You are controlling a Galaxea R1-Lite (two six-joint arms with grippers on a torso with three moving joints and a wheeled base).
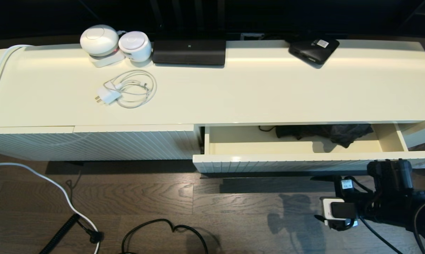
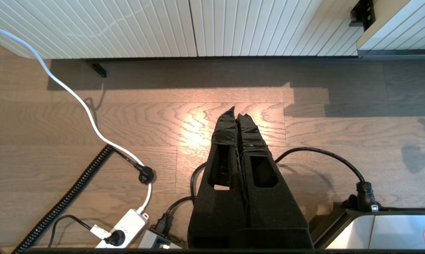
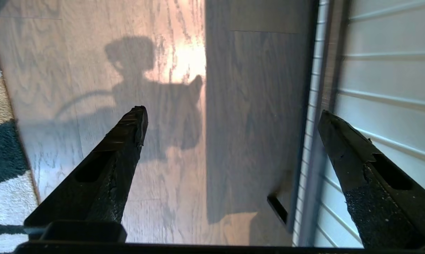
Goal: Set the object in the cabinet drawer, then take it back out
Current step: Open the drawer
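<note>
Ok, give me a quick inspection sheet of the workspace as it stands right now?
Surface: cream cabinet top, glossy.
Job's things: cabinet drawer pulled open; black umbrella lying inside at the back, partly under the top.
Clutter: two white round devices, black flat unit, black box with white label, white charger with coiled cord.
Grippers: right gripper below the drawer front, over the floor, fingers wide apart, empty; left gripper low over the floor, fingers together, empty.
Cables: white cable, black coiled cord, black cable, power strip on the floor.
Surroundings: dark wood floor; rug edge in the right wrist view.
</note>
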